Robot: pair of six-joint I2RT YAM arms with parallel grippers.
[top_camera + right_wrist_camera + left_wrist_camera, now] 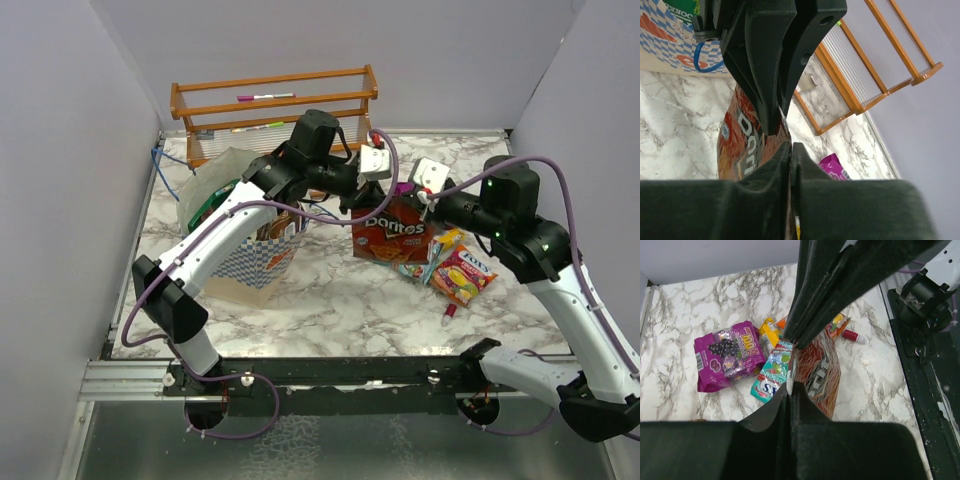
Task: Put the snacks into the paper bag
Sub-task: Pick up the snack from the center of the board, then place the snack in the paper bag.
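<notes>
Pinching the red crinkly Doritos packet by its top edge, my left jaws are clamped tight while my right jaws are letting go. At its nine o'clock, the blue-checkered paper bag already shows a green packet; magenta pack, teal pack and red-yellow pack wait on the marble counter.

Doritos packet: red-orange, white lettering.
paper bag: blue-white check, tan base.
magenta candy pack; teal candy pack; red-yellow candy pack.
table: white marble, grey veins.
rack: orange-brown.
</notes>
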